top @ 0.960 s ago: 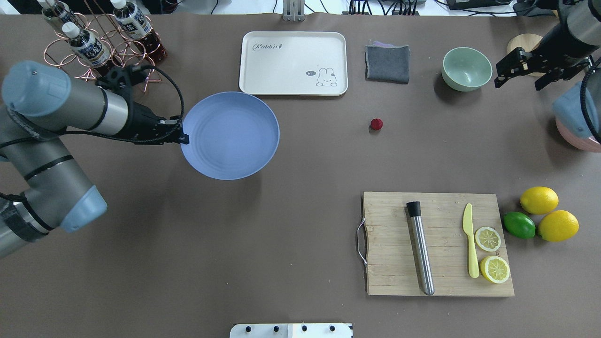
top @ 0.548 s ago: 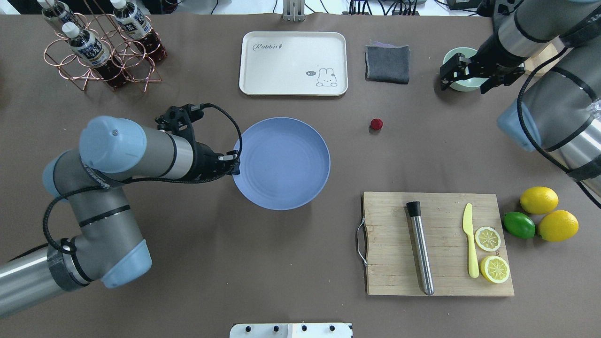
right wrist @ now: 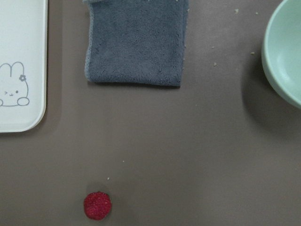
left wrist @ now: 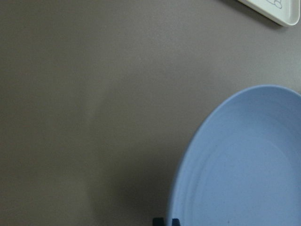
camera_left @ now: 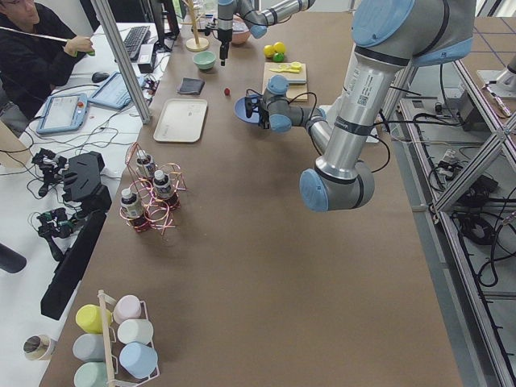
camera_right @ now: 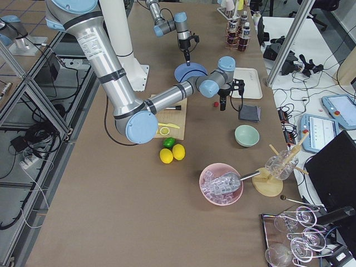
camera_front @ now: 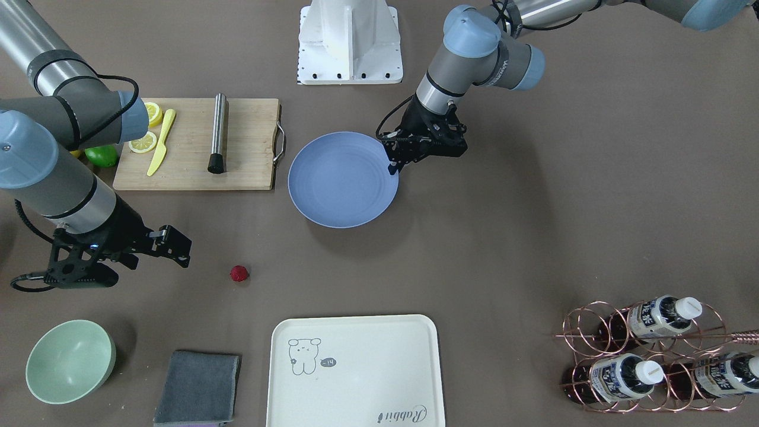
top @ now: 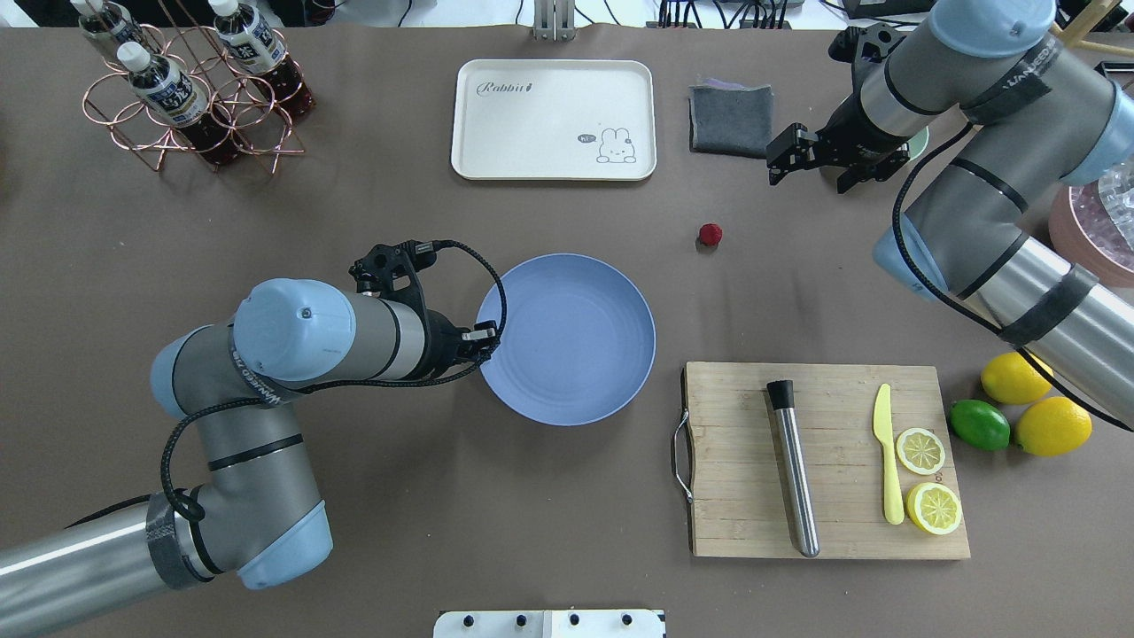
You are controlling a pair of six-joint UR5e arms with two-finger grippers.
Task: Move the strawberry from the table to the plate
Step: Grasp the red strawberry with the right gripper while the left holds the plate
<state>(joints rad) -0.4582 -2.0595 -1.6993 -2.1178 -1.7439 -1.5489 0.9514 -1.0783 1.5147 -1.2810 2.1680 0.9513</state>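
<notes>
Overhead exterior: both arms are over the counter (top: 532, 496), the left at the middle and the right at the far right.
Strawberry (top: 710, 234): lies alone on the bare counter, between the cream tray (top: 554, 120) and the wooden cutting board (top: 824, 461). Nothing touches it, and it is well apart from the plate.
Plate (top: 567, 341): blue and empty, at the middle of the counter, just left of the cutting board's handle. Its shadow falls past its edge; can't tell if it sits flat on the counter.
Left hand (top: 483, 341): pinching the plate's rim on the side away from the strawberry. The left wrist view shows the fingertips (left wrist: 162, 221) at that rim.
Right hand (top: 780, 158): fingers spread, holding nothing. It points down above the counter by the grey cloth (top: 731, 120), near the strawberry but not over it.
Right wrist view: strawberry low in the frame, with the cloth above it and the green bowl (camera_front: 70, 360) at the right edge.
</notes>
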